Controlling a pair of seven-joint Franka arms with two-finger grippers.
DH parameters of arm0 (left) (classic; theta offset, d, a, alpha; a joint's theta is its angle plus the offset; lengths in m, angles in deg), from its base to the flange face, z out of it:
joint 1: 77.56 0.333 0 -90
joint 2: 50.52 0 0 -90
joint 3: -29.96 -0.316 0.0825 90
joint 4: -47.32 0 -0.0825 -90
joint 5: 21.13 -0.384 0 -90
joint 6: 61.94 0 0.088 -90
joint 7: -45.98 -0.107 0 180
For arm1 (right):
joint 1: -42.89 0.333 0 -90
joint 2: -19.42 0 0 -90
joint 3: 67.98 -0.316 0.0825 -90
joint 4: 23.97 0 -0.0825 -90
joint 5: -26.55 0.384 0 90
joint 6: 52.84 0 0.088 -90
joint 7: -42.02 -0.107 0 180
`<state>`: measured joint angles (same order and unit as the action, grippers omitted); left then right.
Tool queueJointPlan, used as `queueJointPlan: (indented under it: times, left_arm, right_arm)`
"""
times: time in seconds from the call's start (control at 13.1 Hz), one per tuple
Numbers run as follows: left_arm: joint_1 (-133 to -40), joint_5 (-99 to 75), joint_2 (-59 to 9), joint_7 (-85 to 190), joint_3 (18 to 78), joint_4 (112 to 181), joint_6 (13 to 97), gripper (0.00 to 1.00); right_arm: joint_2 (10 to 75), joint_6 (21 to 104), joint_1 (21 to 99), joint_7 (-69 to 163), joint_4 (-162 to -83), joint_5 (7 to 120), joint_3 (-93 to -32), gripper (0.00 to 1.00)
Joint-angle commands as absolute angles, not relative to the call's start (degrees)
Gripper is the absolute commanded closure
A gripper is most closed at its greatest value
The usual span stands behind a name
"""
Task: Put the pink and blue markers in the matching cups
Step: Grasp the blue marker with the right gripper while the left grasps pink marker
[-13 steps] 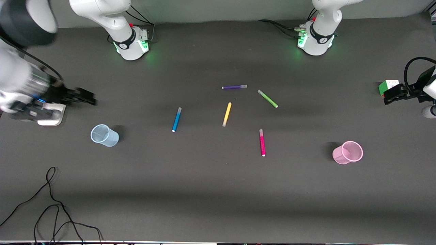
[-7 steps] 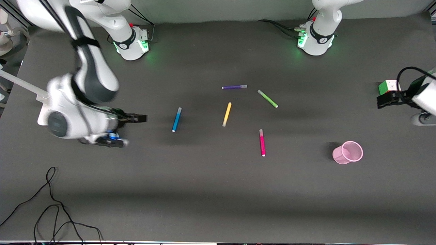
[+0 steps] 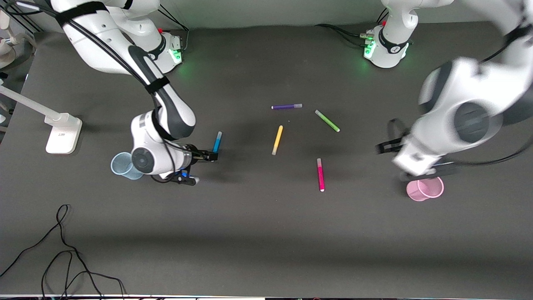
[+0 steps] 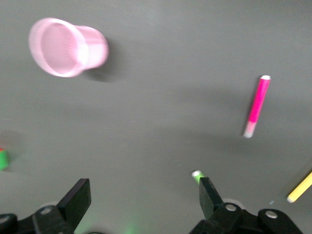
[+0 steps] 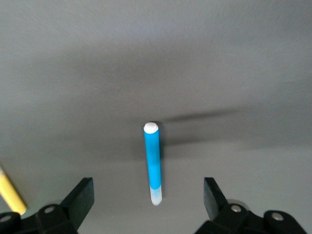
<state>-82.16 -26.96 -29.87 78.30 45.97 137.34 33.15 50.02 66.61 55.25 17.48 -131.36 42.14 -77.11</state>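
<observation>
The blue marker (image 3: 217, 141) lies on the dark table; it also shows in the right wrist view (image 5: 152, 163). My right gripper (image 3: 211, 157) is open over the marker's end nearer the front camera, its fingers (image 5: 80, 195) apart on either side of it without touching. The pale blue cup (image 3: 120, 164) stands beside that arm's wrist, partly hidden. The pink marker (image 3: 320, 175) lies mid-table, also in the left wrist view (image 4: 257, 106). The pink cup (image 3: 425, 189) stands toward the left arm's end (image 4: 66, 47). My left gripper (image 3: 382, 148) is open and empty (image 4: 144, 195), between the pink marker and the pink cup.
A purple marker (image 3: 286, 106), a green marker (image 3: 327, 121) and a yellow marker (image 3: 277, 140) lie mid-table, farther from the front camera than the pink marker. A white stand (image 3: 62, 133) sits at the right arm's end. A black cable (image 3: 62, 246) lies near the front edge.
My right arm has swung in from its end of the table to over the blue marker. My left arm has swept in from its end toward the pink cup. The markers and cups have not moved.
</observation>
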Motion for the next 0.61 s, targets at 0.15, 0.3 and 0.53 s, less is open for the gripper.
queueJointPlan:
  times: [0.15, 0.3, 0.53]
  left_arm:
    - [-90.0, -26.8, -21.4, 90.0, 45.2, 141.6, 47.8, 0.05]
    - [-90.7, -26.8, -18.8, 90.0, 45.2, 143.6, 53.4, 0.07]
    - [-91.5, -26.8, -18.1, 92.5, 45.2, 151.9, 67.3, 0.13]
  right_arm:
    - [51.5, 73.2, 54.8, 15.6, -134.6, 43.2, -77.6, 0.03]
    - [52.6, 74.9, 54.9, 15.6, -134.8, 43.3, -77.6, 0.13]
    - [53.7, 75.9, 54.8, 15.3, -135.0, 43.4, -77.6, 0.41]
